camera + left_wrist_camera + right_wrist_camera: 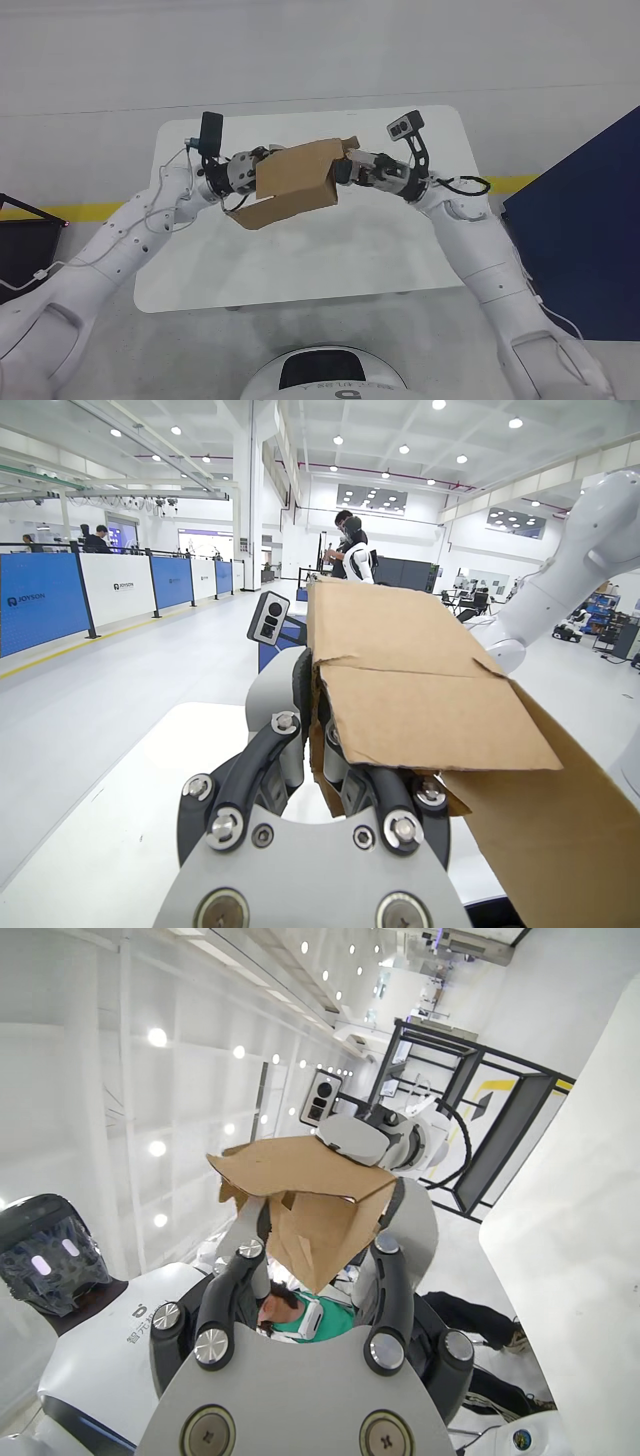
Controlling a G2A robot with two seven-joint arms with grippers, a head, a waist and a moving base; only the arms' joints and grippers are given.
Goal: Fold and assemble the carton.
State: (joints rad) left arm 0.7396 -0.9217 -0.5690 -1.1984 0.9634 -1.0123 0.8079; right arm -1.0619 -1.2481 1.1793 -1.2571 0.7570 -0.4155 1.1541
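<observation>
Progress partial: carton half-opened, held above table middle. The left gripper is clamped on one end flap. The right gripper sits at the opposite end, fingers apart astride a flap. End flaps loose; folding shut likely remains.

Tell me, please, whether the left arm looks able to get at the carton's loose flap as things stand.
Probably not yet: the left gripper is clamped on the carton, so it must let go first; nothing else blocks the flap.
</observation>
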